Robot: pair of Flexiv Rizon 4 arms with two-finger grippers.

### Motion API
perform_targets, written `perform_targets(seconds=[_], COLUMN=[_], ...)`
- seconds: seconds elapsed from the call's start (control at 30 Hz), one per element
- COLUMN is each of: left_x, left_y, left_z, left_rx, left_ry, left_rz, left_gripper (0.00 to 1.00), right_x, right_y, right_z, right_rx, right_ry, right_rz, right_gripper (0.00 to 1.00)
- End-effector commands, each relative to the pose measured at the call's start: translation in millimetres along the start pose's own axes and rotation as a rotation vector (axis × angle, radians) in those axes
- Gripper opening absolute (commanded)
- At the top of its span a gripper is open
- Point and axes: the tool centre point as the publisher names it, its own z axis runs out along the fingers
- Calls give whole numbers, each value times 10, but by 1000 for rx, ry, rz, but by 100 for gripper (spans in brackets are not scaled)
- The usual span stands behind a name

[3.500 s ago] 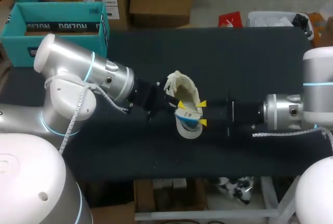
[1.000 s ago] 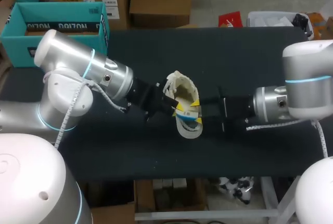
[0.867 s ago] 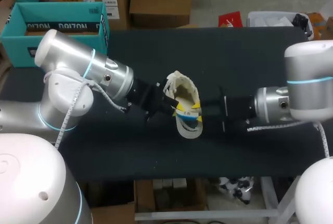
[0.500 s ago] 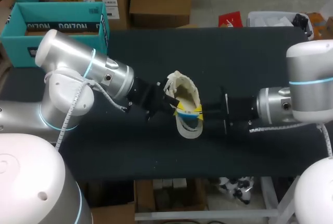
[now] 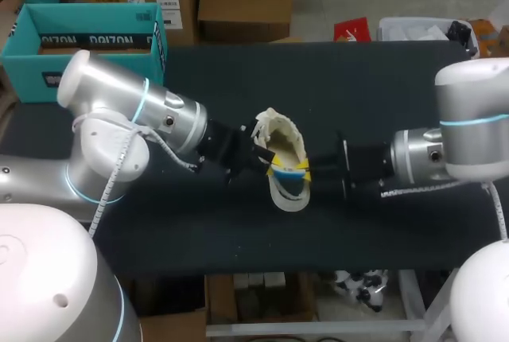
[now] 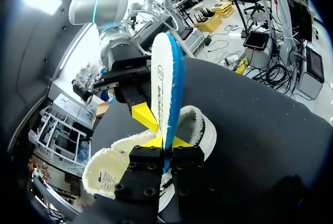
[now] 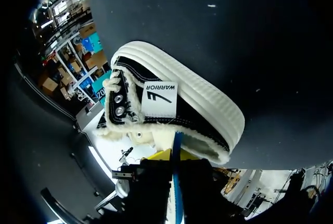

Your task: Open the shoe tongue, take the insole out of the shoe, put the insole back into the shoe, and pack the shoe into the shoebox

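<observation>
Change: over the last few seconds my right hand (image 5: 297,172) has come in toward the shoe (image 5: 280,145). Its yellow tips were spread wide and have now drawn narrow. The left arm has barely shifted.
Insole: the insole (image 5: 289,175) is white with a blue edge and stands on end at the shoe's opening. In the left wrist view it (image 6: 165,73) rises straight ahead of that hand.
Insole axis: it stands upright, rising out of the shoe between the two hands. In the right wrist view I see only the thin blue edge (image 7: 177,148).
Shoe: fleece-lined, mid-worktop, long axis running roughly far-to-near, so both arms cross it from the sides. From the right wrist the shoe (image 7: 171,104) lies just ahead of the fingers, rubber sole side showing.
Left hand: the left hand (image 6: 166,143) is narrow and pinches the insole's lower end from both sides.
Right hand: the right hand (image 7: 176,162) is narrow, with the insole's edge between its fingers. I judge it is gripping too.
Nearer hand: both are at the insole, so neither has to travel.
Judgement: the coming move turns on swinging the insole's long axis into line with the shoe's and laying it flat. One hand probably has to let go first.
Shoebox: the teal shoebox (image 5: 87,28) is open, at the far left corner and well apart from the shoe. My left arm is the closer one.
Worktop: the worktop (image 5: 382,87) has a dark cloth surface.
</observation>
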Motion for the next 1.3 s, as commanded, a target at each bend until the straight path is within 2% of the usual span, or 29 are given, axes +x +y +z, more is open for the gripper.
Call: perform_targets(seconds=[0.03,0.3,0.47,0.53,0.6,0.63,0.77,0.87,1.13,1.3], left_x=[-56,-130,-99,-77,-44,-26,33,55,96,97], left_y=[85,265,266,237,188,161,65,13,-102,-169], left_z=[117,171,150,116,64,39,-60,-119,-85,-57], left_rx=[-3,0,4,7,18,21,35,52,64,59], left_ry=[6,17,19,17,14,13,5,-6,-19,-18], left_rz=[-11,-60,-67,-67,-62,-58,-41,-31,-3,15], left_gripper=[0,0,0,14,38,46,58,57,30,29], right_x=[54,106,95,87,76,70,45,33,28,49], right_y=[47,176,207,194,179,171,149,141,157,153], right_z=[62,130,123,102,76,62,2,-17,-15,8], right_rx=[-4,-42,-49,-53,-59,-64,-80,-91,-122,-136], right_ry=[-14,-44,-48,-45,-41,-39,-32,-32,-51,-68], right_rz=[1,2,10,9,8,7,7,7,4,2], right_gripper=[0,0,0,0,0,0,0,0,0,0])
